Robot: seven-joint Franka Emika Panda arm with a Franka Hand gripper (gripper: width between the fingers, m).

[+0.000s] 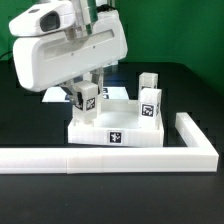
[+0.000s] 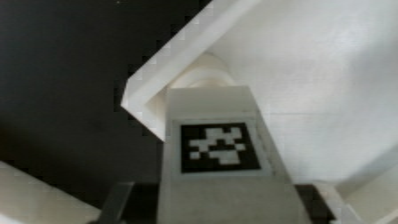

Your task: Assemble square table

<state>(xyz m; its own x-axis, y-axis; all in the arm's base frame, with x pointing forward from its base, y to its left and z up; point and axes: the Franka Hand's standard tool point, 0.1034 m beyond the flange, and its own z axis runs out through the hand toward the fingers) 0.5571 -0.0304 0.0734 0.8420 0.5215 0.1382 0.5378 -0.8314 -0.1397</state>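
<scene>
Pincer: the pincer (image 2: 210, 205) is clamped on a leg block (image 1: 86, 97), its dark fingers (image 2: 125, 203) flanking the block's two sides in the wrist view; in the exterior view the fingertips show below the big white arm housing (image 1: 70, 48).
Held leg block: a small white block with a black-and-white tag, seen close in the wrist view (image 2: 217, 145), roughly upright, over the near corner of the slab on the exterior view's left. Whether its foot touches the slab or sits in a socket cannot be told.
Square slab: the white slab (image 1: 113, 128) lies flat on the dark counter (image 1: 25, 205) near the middle of the scene, a tag on its near side face.
Second leg block: another tagged leg (image 1: 148, 102) stands upright on the slab at the corner on the exterior view's right, well apart from the held one.
L-shaped rail: a long white rail (image 1: 100, 157) runs along the near side of the slab and turns toward the far side at the exterior view's right; the slab lies close against its inner edge.
</scene>
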